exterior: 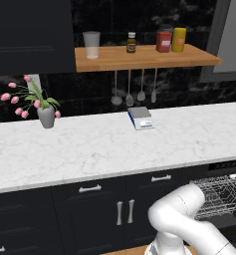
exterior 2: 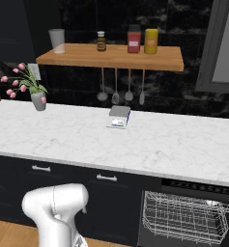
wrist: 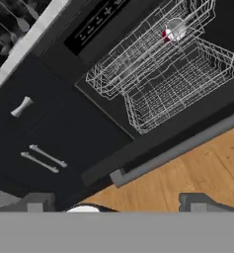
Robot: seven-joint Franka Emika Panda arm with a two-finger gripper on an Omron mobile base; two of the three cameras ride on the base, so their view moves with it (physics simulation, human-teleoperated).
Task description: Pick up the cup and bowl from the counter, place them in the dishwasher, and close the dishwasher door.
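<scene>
The dishwasher (wrist: 138,94) stands open, its grey wire rack (wrist: 177,84) pulled out over the lowered dishwasher door (wrist: 153,143), whose silver bar handle (wrist: 177,148) faces the wooden floor. A small round pale and red thing (wrist: 174,30) lies in the far part of the rack; it is too small to tell whether it is the cup or the bowl. My gripper (wrist: 116,202) hangs open and holds nothing, low in front of the door above the floor. The white marble counter (exterior: 114,144) (exterior 2: 159,144) runs above, with the open rack (exterior: 221,194) (exterior 2: 183,217) below its right end.
A vase of pink flowers (exterior: 46,115), a small scale (exterior: 141,118) and hanging utensils (exterior: 134,94) are on or over the counter. The wooden shelf (exterior: 139,59) carries a glass (exterior: 91,45), a bottle and two jars. Navy cabinets with silver handles (wrist: 42,158) flank the dishwasher.
</scene>
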